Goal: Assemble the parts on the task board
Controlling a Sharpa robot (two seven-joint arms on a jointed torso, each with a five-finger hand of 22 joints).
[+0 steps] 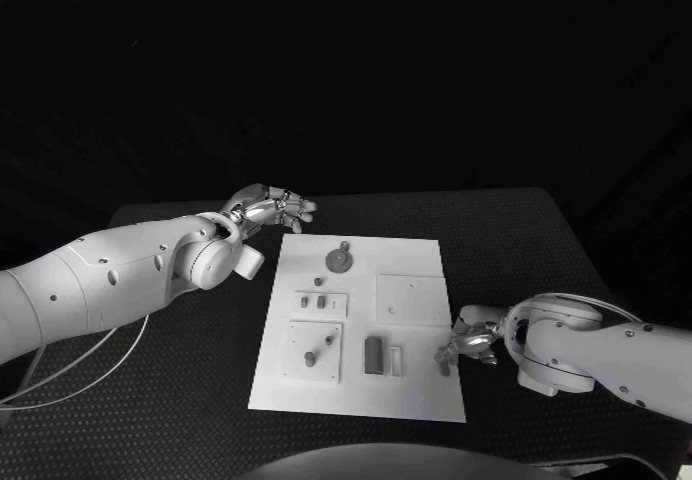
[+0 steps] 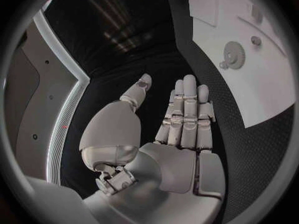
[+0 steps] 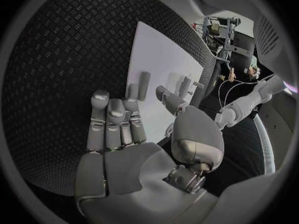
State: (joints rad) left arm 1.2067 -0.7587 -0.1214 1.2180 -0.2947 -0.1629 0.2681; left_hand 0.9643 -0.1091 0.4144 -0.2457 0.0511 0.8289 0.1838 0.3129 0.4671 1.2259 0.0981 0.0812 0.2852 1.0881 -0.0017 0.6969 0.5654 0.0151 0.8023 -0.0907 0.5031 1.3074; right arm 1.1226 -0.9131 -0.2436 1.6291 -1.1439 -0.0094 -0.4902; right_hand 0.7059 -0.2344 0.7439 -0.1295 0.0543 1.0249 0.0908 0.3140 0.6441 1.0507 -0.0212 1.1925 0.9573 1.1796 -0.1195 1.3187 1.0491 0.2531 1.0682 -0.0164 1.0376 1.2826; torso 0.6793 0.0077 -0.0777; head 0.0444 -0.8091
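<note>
The white task board lies in the middle of the table. On it are a grey gear, a small block with pegs, a square plate and two upright grey pieces. My left hand hovers off the board's far left corner, fingers straight and apart, holding nothing. The left wrist view shows the same flat hand with the gear on the board beyond it. My right hand is at the board's near right edge, with fingers extended and thumb apart over the board, nothing in it.
The black ribbed table surrounds the board, with free room on both sides. A cable loops under my left arm near the table's left edge.
</note>
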